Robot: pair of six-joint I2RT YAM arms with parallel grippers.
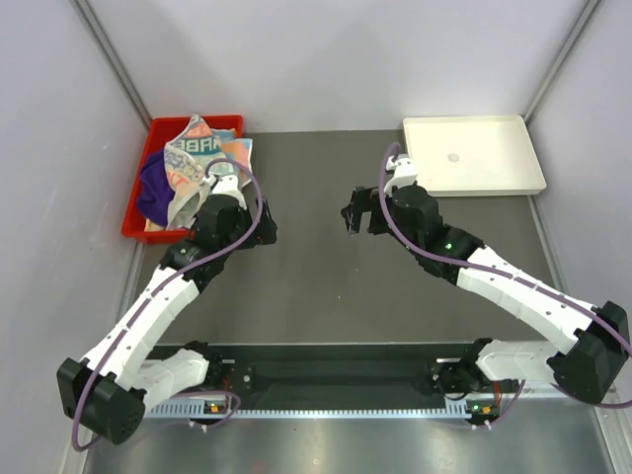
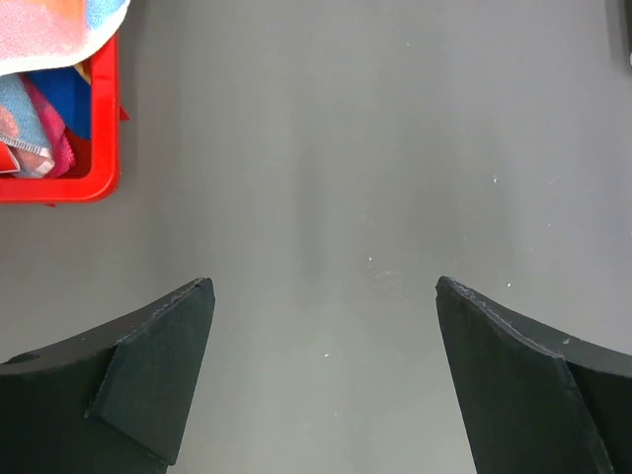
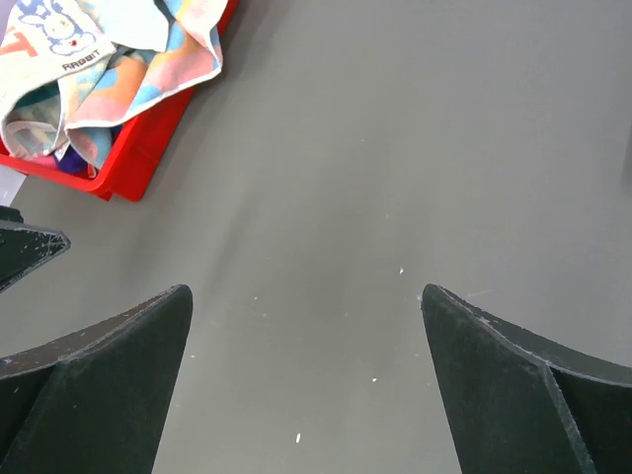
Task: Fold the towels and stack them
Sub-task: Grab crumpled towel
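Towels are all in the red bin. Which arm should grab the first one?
Left, likely. The left claw, open, hangs right beside the red bin of towels; the right claw, also open, is mid-table, farther away.

**Towels heaped in a bin at upper left, tray at upper right, open table between**

In the overhead view the bin (image 1: pixel 197 120) sits at the far left corner of the table (image 1: pixel 316 286), in the upper left of the frame. The towels (image 1: pixel 193 158) are piled inside it, and one spills over its right rim. The tray (image 1: pixel 494 158) lies in the upper right, well apart from the bin. The left arm (image 1: pixel 148 316) runs from the lower left up to just beside the bin's right side. The right arm (image 1: pixel 513 291) runs from the lower right towards mid-frame, ending below and left of the tray. In each wrist view the left gripper (image 2: pixel 324 286) and the right gripper (image 3: pixel 306 291) hang over bare table, with the bin at upper left.
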